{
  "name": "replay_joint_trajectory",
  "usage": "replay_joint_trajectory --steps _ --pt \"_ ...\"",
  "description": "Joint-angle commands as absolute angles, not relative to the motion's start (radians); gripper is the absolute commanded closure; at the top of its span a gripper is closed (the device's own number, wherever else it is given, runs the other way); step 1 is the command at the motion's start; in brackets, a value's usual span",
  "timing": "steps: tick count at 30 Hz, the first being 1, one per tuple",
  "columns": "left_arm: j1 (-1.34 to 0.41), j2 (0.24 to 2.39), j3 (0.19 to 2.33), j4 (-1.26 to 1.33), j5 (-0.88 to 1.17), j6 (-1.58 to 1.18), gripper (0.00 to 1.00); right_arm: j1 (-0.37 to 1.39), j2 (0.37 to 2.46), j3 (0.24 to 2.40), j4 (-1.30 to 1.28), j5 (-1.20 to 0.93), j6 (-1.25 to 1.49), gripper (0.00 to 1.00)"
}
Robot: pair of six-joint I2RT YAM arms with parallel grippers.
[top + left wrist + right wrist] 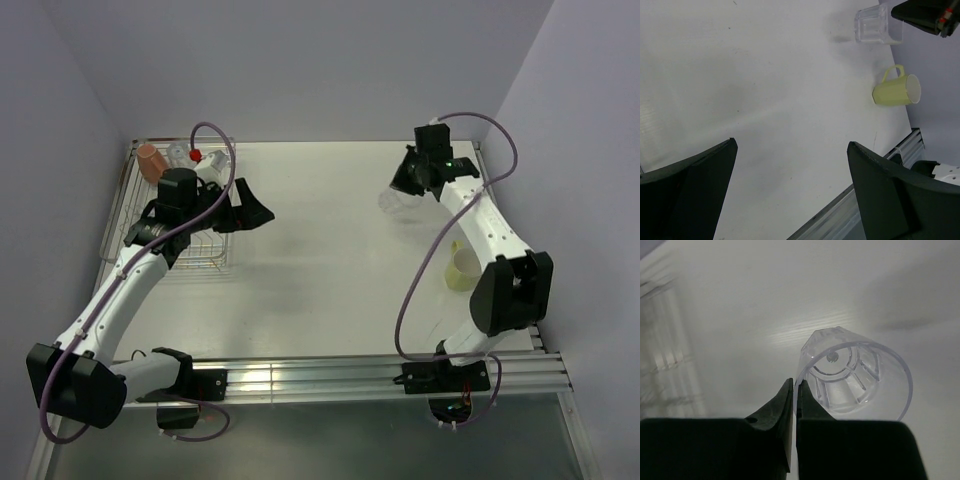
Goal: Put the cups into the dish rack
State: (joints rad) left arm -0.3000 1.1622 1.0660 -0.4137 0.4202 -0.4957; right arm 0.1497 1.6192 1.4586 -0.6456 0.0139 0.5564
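Top external view, nearest first: both arm bases sit at the near edge of the table point(330, 290). A little farther in, on the right, a yellow mug point(462, 266) rests on the table close beside the right arm's elbow. On the left, the rack point(195, 252) lies along the table's left side, and the left arm reaches over it. The left gripper point(258, 212) hangs just past the rack's inner side, above bare table. Through its wrist camera we see its fingers point(695, 190) spread wide with nothing between them, looking across at the yellow mug and the tumbler point(872, 24).

Farther on, the right gripper point(405, 185) is over the far right part of the table. Its wrist camera shows its jaws drawn almost together, with the tumbler's rim caught between them. The tumbler is well apart from the rack, and it hangs clear of the table.

At the rack's far end sits an orange mug point(150, 160), with a clear cup-like shape point(179, 152) just beside it, too small for us to be sure of.
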Motion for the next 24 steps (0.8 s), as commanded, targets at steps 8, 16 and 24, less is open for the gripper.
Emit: replay_joint_trajectory --steps 8,16,24 --pt "-0.195 1.108 0.942 -0.009 0.785 -0.715 0.01 0.391 1.453 1.300 -0.007 -0.627 0.882 1.00" --pt "-0.193 1.072 0.881 0.110 0.799 -0.791 0.01 0.452 1.489 1.187 0.477 -0.808 1.225 1.00" --pt "-0.195 1.065 0.854 0.123 0.761 -0.802 0.01 0.515 1.557 1.155 0.779 -0.861 1.432 1.00"
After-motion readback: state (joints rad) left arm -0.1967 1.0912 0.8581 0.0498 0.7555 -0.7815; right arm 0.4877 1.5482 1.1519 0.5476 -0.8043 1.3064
